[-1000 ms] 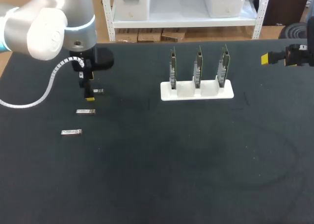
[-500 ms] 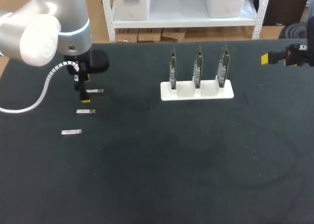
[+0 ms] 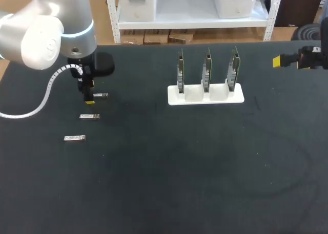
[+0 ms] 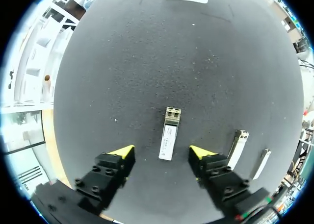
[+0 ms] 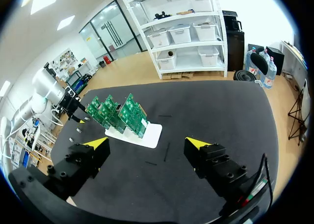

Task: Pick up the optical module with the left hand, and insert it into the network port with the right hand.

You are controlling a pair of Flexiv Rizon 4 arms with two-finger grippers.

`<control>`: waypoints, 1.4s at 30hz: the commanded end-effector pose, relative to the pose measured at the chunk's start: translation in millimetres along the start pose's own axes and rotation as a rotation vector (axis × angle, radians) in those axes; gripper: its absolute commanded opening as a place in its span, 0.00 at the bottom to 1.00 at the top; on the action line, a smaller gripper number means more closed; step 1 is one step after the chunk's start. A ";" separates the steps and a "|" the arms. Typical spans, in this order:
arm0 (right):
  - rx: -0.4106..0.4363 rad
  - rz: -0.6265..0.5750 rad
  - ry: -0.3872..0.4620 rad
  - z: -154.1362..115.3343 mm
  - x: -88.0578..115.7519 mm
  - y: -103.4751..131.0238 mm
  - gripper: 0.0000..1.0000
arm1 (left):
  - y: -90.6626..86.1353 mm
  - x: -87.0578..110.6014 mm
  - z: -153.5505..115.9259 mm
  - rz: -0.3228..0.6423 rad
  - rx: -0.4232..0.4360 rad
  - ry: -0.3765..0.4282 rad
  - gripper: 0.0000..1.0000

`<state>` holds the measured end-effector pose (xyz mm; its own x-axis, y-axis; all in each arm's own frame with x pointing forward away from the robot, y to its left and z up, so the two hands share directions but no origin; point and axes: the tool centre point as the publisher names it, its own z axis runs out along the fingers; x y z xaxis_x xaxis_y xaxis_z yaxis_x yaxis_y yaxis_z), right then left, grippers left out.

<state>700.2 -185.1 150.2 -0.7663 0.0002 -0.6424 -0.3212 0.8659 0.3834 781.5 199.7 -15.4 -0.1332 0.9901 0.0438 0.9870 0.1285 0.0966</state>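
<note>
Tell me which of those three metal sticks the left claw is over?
The farthest optical module, lying between the left gripper's open fingers; the middle module and nearest module lie outside them.

Three small silvery optical modules lie flat on the black counter at its left, in a slanting row and apart from one another: the far module [image 3: 101, 95], the middle module [image 3: 89, 117] and the near module [image 3: 75, 138]. The far module [image 4: 168, 134], a slim labelled metal bar, lies between the spread fingers of the left gripper [image 4: 162, 151], touching neither. Right of the counter's middle, three green circuit boards [image 3: 207, 70] stand upright side by side in a white holder [image 3: 197, 98]; their network ports are too small to make out
</note>
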 end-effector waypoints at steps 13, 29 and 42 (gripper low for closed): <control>0.000 0.000 0.000 0.0 0.2 0.0 1.00 | -5.2 5.0 0.3 -0.004 0.010 0.003 0.00; 0.000 0.000 0.000 0.0 0.2 0.0 1.00 | -5.1 -11.5 -88.9 0.014 -0.107 -0.325 0.00; 0.000 0.000 0.000 0.0 0.2 0.0 1.00 | -7.9 -11.6 -105.0 0.044 -0.189 -0.339 0.00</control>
<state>700.2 -185.1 150.2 -0.7663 0.0002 -0.6424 -0.3212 0.8659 0.3834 770.3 179.2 88.6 -0.0256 0.9627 -0.2694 0.9587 0.1000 0.2661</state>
